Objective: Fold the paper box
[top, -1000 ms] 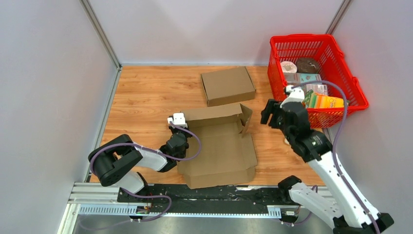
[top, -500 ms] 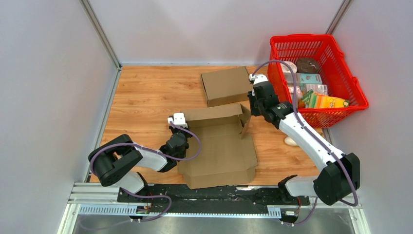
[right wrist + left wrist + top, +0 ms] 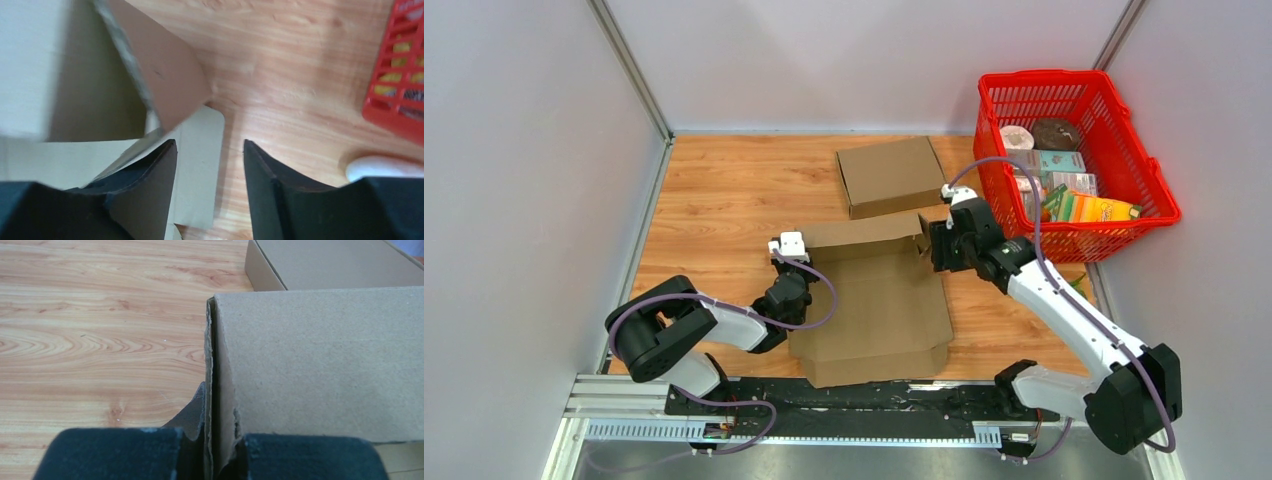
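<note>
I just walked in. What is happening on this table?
Two robot arms are folding a cardboard box that lies open on the table. The left gripper is shut on the left end of the box's back wall. The right gripper is open at the raised right flap, not closed on it. A closed box and a red basket stand farther back.

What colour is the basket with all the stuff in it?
The basket is bright red, with mesh sides. The top external view shows it best.
</note>
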Available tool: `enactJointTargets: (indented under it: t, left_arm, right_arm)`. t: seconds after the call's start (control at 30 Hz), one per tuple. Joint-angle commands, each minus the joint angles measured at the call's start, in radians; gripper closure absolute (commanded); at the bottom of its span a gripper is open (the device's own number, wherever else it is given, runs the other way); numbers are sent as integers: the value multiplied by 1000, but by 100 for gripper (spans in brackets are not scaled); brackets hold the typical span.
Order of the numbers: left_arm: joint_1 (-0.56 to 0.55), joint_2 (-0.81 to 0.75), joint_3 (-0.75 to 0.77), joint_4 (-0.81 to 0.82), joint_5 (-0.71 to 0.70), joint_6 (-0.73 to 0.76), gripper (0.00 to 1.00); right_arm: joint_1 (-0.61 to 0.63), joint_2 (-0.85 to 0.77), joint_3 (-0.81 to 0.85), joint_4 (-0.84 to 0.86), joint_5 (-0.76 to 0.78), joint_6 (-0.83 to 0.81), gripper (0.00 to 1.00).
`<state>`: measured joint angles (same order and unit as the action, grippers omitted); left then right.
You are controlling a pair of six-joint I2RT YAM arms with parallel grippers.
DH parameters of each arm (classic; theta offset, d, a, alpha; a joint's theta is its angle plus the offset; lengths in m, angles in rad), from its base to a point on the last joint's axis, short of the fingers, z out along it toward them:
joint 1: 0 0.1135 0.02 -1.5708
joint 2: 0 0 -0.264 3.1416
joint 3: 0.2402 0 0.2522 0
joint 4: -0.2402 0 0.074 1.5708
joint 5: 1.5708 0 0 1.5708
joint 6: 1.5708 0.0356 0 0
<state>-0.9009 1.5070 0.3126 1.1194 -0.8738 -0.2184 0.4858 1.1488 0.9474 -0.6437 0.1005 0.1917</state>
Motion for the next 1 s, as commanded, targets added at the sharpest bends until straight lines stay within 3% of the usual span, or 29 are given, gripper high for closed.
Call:
enactJointTargets:
  t: [0.0,0.1,0.23,0.33,0.47,0.7,0.97]
  left_arm:
    - [-3,-30,2,65,4,-36,100]
    - [-1,-28,2,65,2,-35,100]
    - [-1,-25,2,66,-2,-38,100]
    - [-1,-28,0,69,-4,-36,100]
    - [-3,-33,-7,72,-2,-39,100]
    - [-3,-24,-1,79,-5,-35,100]
    - [-1,-22,0,77,-4,-35,100]
  right_arm:
    - [-1,-3,-53,-39,125,90,44]
    - [2,-82,-146,42,59,72,43]
    - [2,-218,-301,386,25,12,36]
    - [5,-184,-337,533,74,-34,37]
    - [4,-144,-334,634,81,-130,40]
    - [11,-161,-390,756,-255,-261,49]
    - [16,-89,-418,883,-251,-253,53]
